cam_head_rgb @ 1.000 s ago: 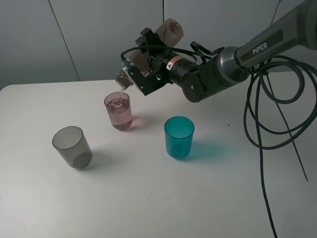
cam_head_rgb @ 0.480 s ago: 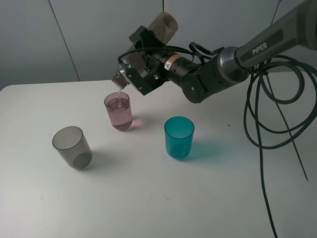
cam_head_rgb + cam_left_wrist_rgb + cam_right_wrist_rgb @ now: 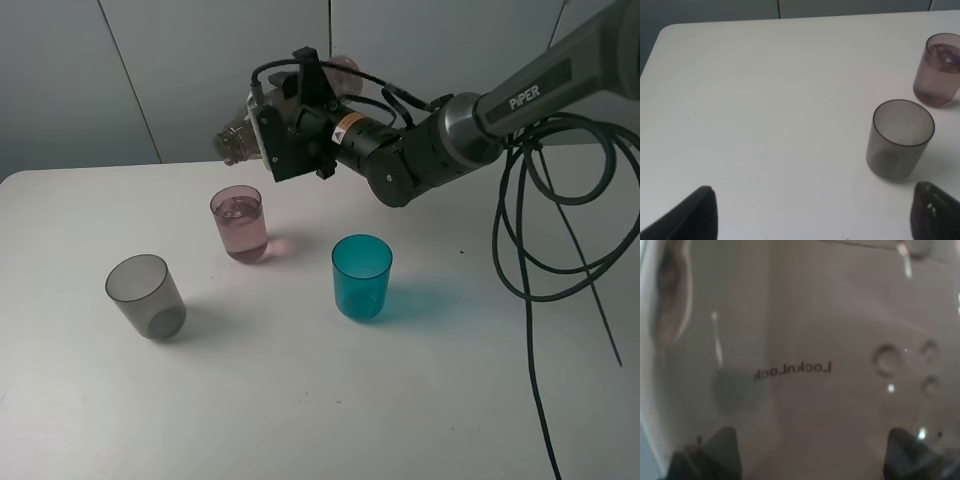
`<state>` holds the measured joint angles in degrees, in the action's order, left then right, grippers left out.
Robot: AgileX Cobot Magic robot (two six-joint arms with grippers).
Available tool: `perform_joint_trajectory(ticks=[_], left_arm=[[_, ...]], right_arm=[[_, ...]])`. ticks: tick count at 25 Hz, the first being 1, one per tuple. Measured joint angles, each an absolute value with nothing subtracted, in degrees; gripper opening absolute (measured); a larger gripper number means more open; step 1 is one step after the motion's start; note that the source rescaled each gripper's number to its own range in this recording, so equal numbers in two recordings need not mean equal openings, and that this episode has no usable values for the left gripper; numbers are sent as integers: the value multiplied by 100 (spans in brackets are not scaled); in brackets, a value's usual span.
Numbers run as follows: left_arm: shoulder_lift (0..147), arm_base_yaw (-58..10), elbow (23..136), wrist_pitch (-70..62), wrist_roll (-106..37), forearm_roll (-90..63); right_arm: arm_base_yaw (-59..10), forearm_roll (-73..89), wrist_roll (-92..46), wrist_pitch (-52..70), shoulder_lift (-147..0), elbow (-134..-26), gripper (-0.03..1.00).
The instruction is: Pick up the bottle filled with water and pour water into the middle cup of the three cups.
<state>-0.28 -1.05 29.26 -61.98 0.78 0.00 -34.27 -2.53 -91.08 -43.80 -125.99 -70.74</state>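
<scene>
My right gripper is shut on the smoky-brown bottle, holding it about level above the table with its open neck pointing left. The neck is above and a little behind the pink middle cup, which holds water about two thirds up; no stream shows. In the right wrist view the bottle's wall fills the picture between the fingertips. The grey cup stands front left and the teal cup to the right. My left gripper is open and empty, low over the table near the grey cup; the pink cup stands beyond.
The white table ends at a rounded corner on the far left. Grey wall panels stand behind. The right arm's black cables hang in loops over the table's right side.
The bottle has tipped back from a downward pour to about level. Its neck rose and moved left, away from the pink cup's rim, and the water stream stopped.
</scene>
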Motion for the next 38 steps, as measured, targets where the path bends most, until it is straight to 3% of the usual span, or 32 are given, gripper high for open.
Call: perform_joint_trajectory(ticks=[11, 23, 38], left_arm=[[-28, -105, 2926, -6198, 78, 0], [-28, -105, 2926, -6198, 78, 0], [-28, -105, 2926, -6198, 78, 0]], right_arm=[[-3227, -189, -4818, -3922, -12291, -6896, 0], [-1759, -2168, 388, -4261, -11719, -5909, 0], [-1430, -1933, 894, -5897, -12931, -5909, 0]])
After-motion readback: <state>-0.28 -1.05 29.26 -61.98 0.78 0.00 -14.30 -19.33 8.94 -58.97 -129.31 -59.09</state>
